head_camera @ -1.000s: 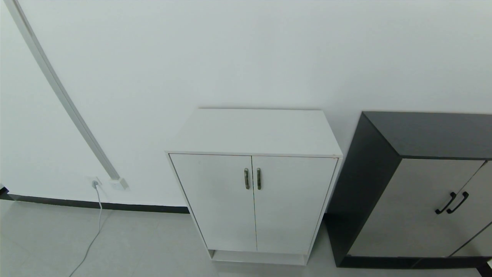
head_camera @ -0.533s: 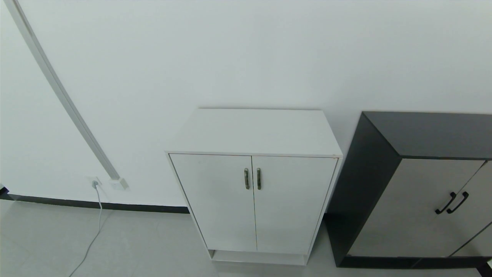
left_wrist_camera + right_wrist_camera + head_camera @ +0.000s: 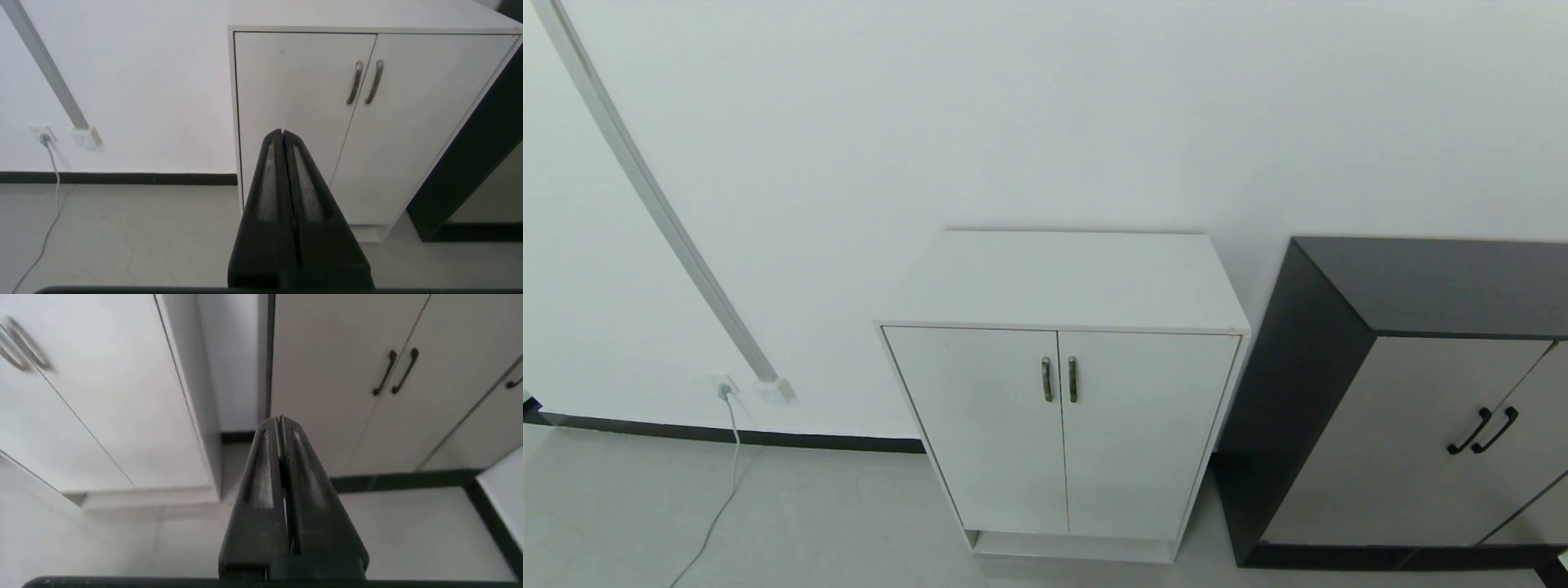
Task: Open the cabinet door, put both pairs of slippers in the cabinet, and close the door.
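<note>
White cabinet (image 3: 1062, 282) stands against the far wall, doors shut, upright handles (image 3: 1046, 380) paired at the centre seam. Left gripper (image 3: 283, 135) and right gripper (image 3: 280, 423) are both clenched, empty, well short of it. Left looks better lined up on the handles.

Grey floor (image 3: 809, 506) carries white cabinet (image 3: 1062, 408) (doors shut), dark cabinet (image 3: 1380, 425) beside.

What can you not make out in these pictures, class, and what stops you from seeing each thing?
1. White cabinet interior: head view, hidden behind its shut doors.
2. Dark cabinet: head view, cut off by the right edge.
3. Cable end: head view, runs off the bottom edge.
4. White cabinet's lower front: left wrist view, covered by the shut left gripper.
5. Gap between the cabinets: right wrist view, partly covered by the shut right gripper.
</note>
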